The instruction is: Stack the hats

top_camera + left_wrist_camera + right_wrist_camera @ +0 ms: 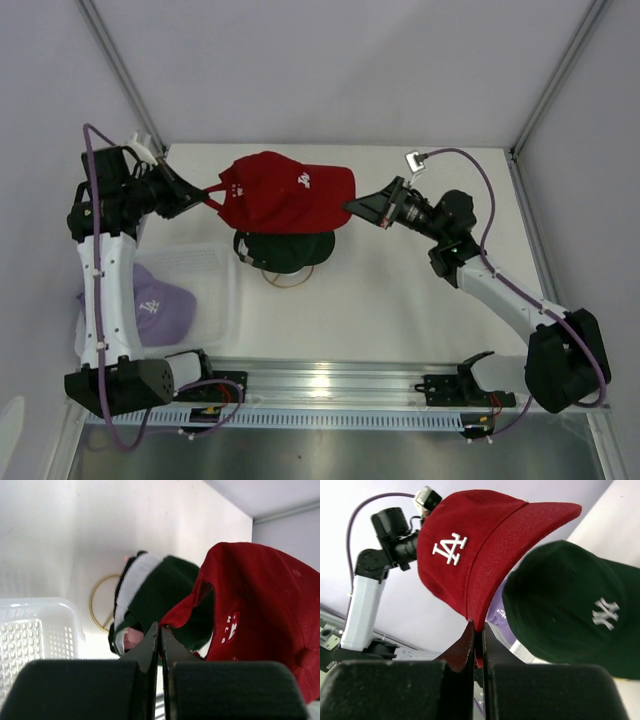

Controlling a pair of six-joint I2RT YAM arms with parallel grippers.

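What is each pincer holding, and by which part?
The red cap: left pincer grips its back edge, right pincer its brim.

Robotics lab cell
Pale panels [330,70] are enclosing a white counter [400,295]; two cabled robot arms [103,290] [500,295] are standing on an aluminium rail [330,383] at its near edge.

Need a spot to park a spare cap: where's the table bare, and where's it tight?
Bare: table between the dark green cap and the right arm; also the strip between that cap and the rail. Crowded: centre, where left gripper and right gripper hold the red cap; left, basket with lavender cap.
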